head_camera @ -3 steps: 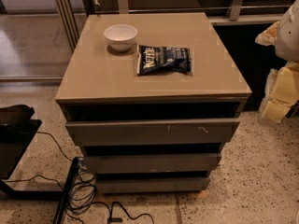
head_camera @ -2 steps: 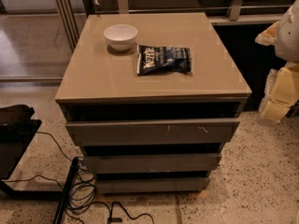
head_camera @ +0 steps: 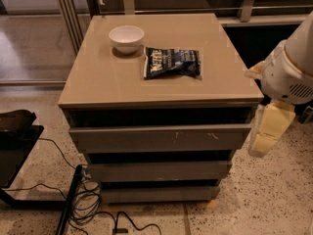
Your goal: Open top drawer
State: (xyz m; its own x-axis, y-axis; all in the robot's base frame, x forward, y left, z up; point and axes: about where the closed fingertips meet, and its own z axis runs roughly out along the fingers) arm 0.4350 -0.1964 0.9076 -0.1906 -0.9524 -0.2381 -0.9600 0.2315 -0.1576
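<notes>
Calls for swinging the gripper, beside the bench's front-right corner, fully open, onto the top drawer's upper lip, then pulling straight out.

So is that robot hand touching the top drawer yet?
Cannot tell. In the camera view the gripper hangs by the right end of the top drawer. Their outlines meet, but this single view shows no depth between them.

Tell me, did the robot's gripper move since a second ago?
Yes. The gripper has come down and in toward the right front corner of the cabinet; it now hangs beside the right end of the top drawer.
</notes>
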